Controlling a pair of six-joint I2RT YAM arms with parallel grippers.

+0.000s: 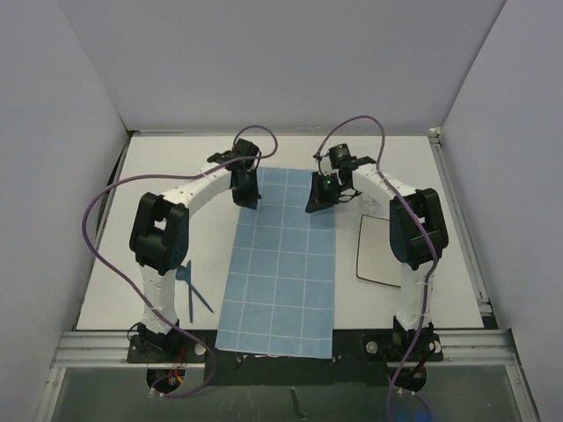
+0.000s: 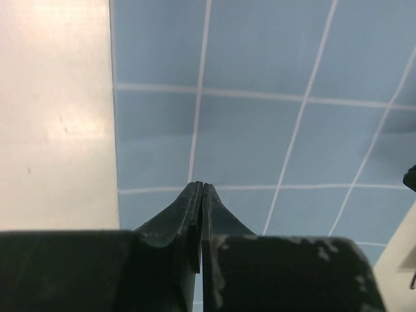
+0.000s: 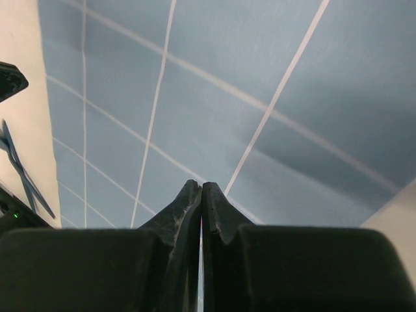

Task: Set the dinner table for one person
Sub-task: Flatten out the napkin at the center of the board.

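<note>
Left gripper (image 1: 248, 200) and right gripper (image 1: 317, 205), jaws pressed together, hung over the upper corners of the blue mat (image 1: 281, 264). It lay mid-frame on the dinner table (image 1: 290, 151).

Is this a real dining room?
Probably not; it looks like a robot lab booth: bare walls box in the table, and a left arm and right arm are bolted to a metal rail.
</note>
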